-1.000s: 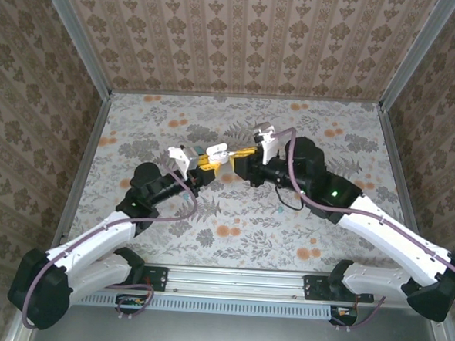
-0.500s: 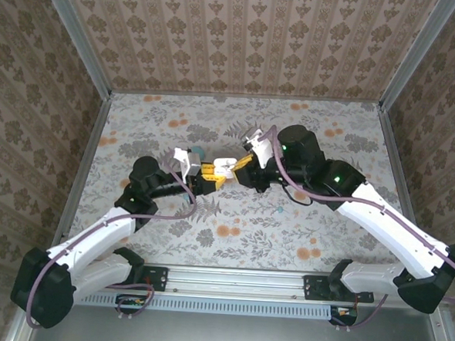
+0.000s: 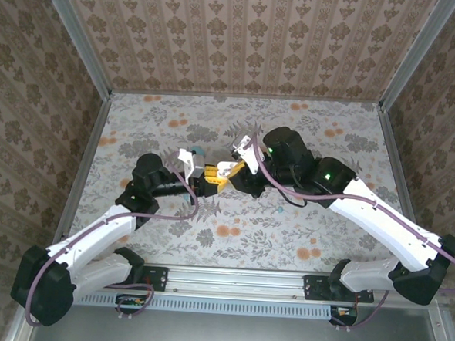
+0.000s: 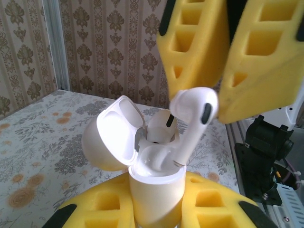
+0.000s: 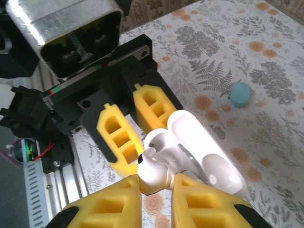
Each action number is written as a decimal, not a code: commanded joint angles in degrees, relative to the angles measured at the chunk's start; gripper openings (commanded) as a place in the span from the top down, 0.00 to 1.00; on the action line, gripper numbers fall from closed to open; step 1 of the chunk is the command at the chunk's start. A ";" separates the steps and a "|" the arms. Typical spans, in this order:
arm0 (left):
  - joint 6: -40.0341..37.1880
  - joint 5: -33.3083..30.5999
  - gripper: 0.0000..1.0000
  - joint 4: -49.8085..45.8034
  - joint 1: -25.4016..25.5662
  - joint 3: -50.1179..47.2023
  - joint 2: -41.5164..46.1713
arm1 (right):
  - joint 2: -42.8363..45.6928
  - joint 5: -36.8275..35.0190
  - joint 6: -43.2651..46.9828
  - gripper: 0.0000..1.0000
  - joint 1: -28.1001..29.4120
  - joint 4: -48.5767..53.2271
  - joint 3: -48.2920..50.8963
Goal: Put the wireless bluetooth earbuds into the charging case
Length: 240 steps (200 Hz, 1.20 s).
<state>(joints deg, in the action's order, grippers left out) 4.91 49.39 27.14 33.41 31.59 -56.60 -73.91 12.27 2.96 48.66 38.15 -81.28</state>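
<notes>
My left gripper (image 4: 156, 205) is shut on the body of the white charging case (image 4: 156, 183), held upright with its lid (image 4: 114, 137) hinged open to the left. One white earbud (image 4: 160, 124) sits in the case's far well. My right gripper (image 5: 156, 192) is shut on the head of a second white earbud (image 5: 160, 172). It hangs from above, yellow fingers (image 4: 259, 61) over the case. That earbud (image 4: 194, 116) leans in, its stem tip at the rim of the near well. In the top view both grippers meet mid-table, left (image 3: 208, 178), right (image 3: 232, 169).
A small teal oval piece (image 5: 240, 93) lies on the flowered tabletop (image 5: 266, 52) beyond the case. The left arm's black wrist and grey camera housing (image 5: 66, 28) stand close in front of my right gripper. Patterned walls (image 3: 243, 40) enclose the table.
The right arm has swung in to the left and tipped over the case, bringing the earbud down to its opening. The left gripper has turned slightly, still holding the case.
</notes>
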 commanded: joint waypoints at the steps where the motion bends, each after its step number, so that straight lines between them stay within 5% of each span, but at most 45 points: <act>1: -1.39 2.55 1.00 0.28 0.43 1.80 0.27 | -0.75 -2.61 1.78 0.82 0.24 2.18 -2.21; 240: -2.85 4.05 1.00 -1.88 1.48 2.68 1.05 | -9.94 4.98 2.15 0.83 0.30 13.17 -10.37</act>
<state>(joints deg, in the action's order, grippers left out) 3.95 51.64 23.62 34.09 31.59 -56.53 -81.76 14.70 4.58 48.60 48.36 -90.06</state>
